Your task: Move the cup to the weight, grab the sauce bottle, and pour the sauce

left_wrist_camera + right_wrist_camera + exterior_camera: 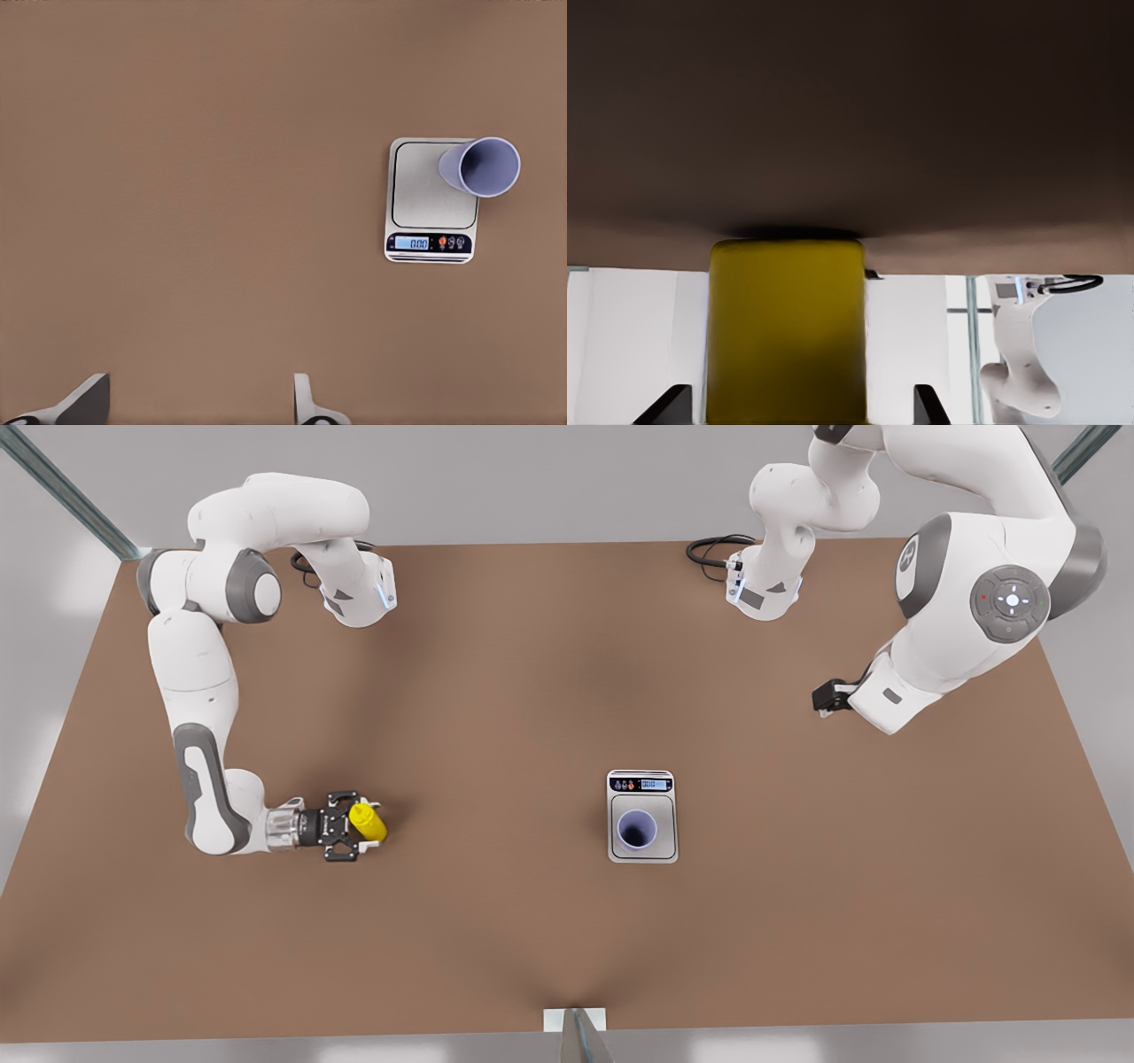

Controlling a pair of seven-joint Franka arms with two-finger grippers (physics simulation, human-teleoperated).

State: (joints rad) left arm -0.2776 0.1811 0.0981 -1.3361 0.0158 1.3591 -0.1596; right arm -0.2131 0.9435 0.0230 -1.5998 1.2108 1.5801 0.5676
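Front view: cup [637, 830] stands on the weight [642, 850], that step done; my right gripper [366, 825] brackets the sauce bottle [368, 821] on the worktop [496, 691].
Left wrist view: my left gripper [199, 400] hangs high, jaws wide, empty, waiting.
Right wrist view: bottle between spread jaws, not yet clamped; lifting and pouring remain.

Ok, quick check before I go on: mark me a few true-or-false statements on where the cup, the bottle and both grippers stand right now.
1. The cup stands upright on the weight. True.
2. The right gripper has lifted the sauce bottle off the table. False: the bottle stands on the table, and the open fingers flank it with a gap on each side.
3. The left gripper is open and holds nothing. True; it hangs raised at the front view's right, away from the cup.
4. The sauce bottle is beside the weight. False: it stands far off towards the front view's left.
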